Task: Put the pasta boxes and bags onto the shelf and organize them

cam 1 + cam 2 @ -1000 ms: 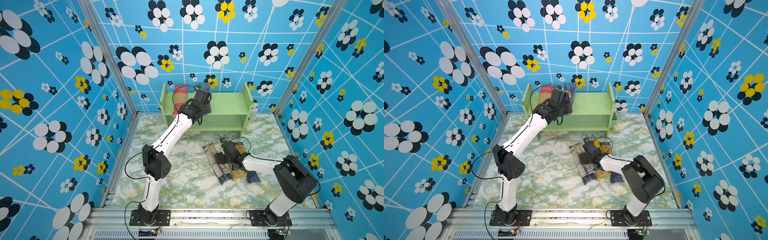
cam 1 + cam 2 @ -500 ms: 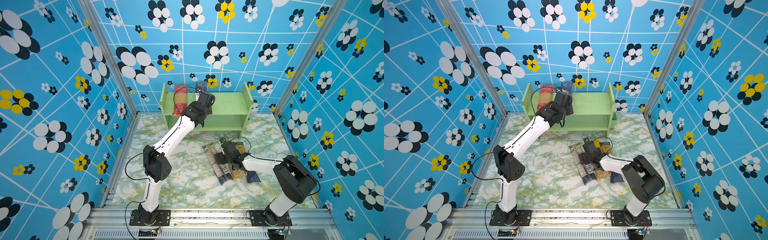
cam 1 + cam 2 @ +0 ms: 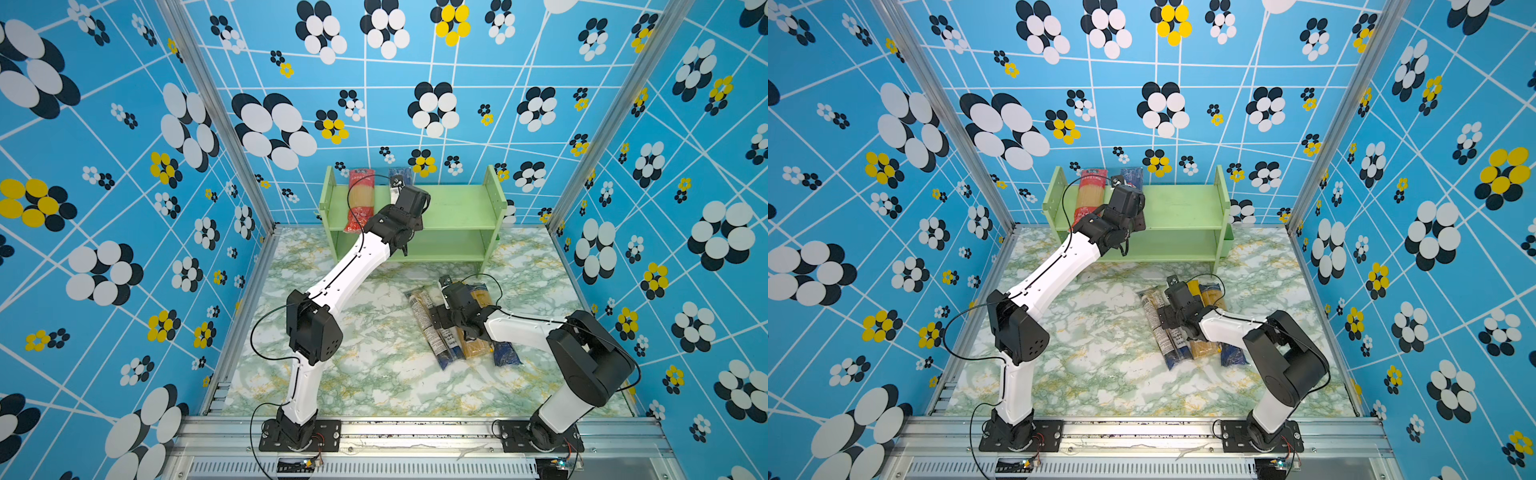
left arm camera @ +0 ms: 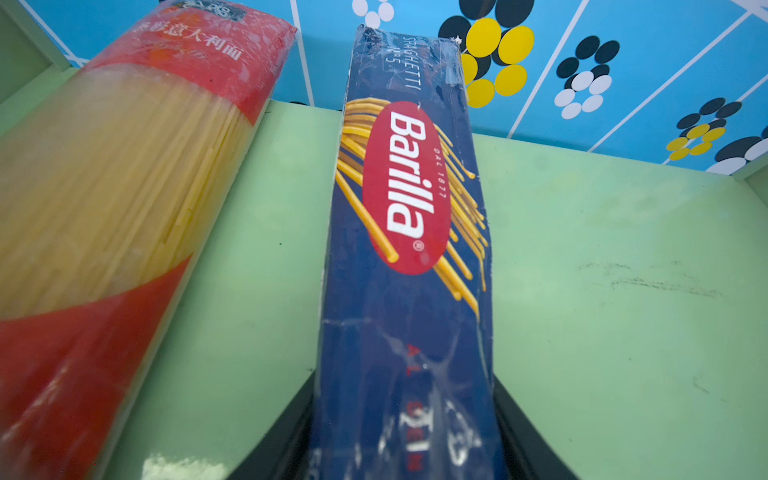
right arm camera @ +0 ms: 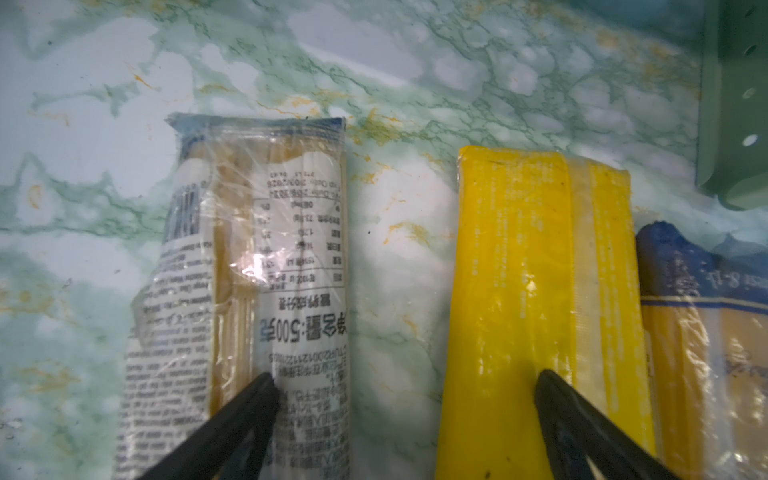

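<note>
On the shelf's top tier, far left, the Barilla box lies beside the red bag. My left gripper flanks its near end, but the box hides the contact, so I cannot tell whether it clamps. Over the worktop, near right, my right gripper hangs spread wide between the white-label pack and the yellow pack, gripping nothing. The blue-ended pack is cut off.

Robot test cell — flower-print blue walls, aluminium frame, marble-print tabletop, bolted arm bases.
</note>
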Available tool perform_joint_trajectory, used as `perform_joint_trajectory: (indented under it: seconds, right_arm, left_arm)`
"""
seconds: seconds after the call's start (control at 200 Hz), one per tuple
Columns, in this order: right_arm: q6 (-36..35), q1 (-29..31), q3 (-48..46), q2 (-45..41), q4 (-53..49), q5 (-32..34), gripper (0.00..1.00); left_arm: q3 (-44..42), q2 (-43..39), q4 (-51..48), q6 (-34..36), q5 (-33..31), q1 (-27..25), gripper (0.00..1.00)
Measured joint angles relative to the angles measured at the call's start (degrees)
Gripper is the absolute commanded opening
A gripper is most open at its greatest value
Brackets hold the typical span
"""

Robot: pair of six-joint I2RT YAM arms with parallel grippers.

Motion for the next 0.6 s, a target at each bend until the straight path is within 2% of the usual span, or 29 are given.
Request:
perform_joint_trajectory:
  seconds: [0.605]
  right_arm:
    - [0.0, 0.0, 0.0, 0.0, 0.0, 0.0, 0.99]
  left_arm:
    - [-4.5, -2.3, 4.0, 1.6, 3.6, 0.9, 0.60]
